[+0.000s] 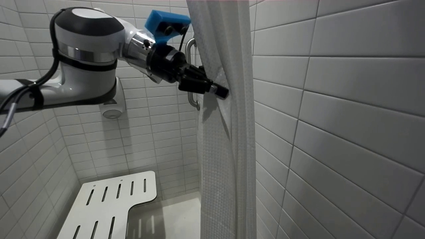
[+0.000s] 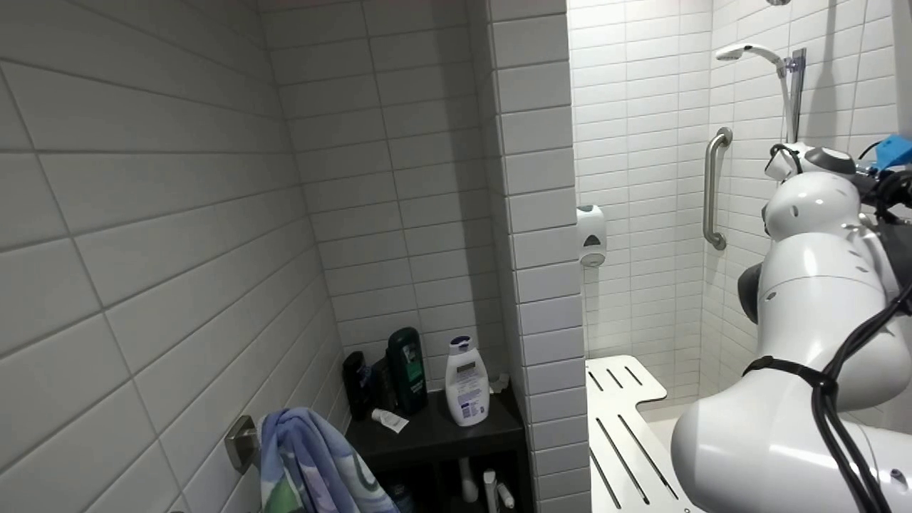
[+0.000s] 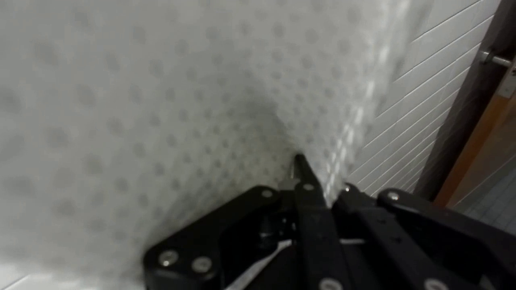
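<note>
Hiding part of my gripper (image 1: 220, 90), the white shower curtain (image 1: 237, 139) runs between its jaws, which are clamped tight on a fold.

Right of the bench (image 1: 103, 209), in an exterior view, hangs the shower curtain (image 1: 229, 179), a fold of it between my fingers (image 1: 221, 91). In both exterior views the soap dispenser (image 2: 591, 235) sits above the bench's far end, and the grab bar (image 2: 711, 189) above and to the right of the bench. In an exterior view my arm (image 2: 805, 313) is right of the bench, and the shower head (image 2: 737, 51) is higher up on that same side. Left of the bench comes the pillar (image 2: 541, 299); farther left of it stands the shelf (image 2: 436, 446), bottles (image 2: 467, 388) on top, and farther left again hangs the towel (image 2: 306, 456).
</note>
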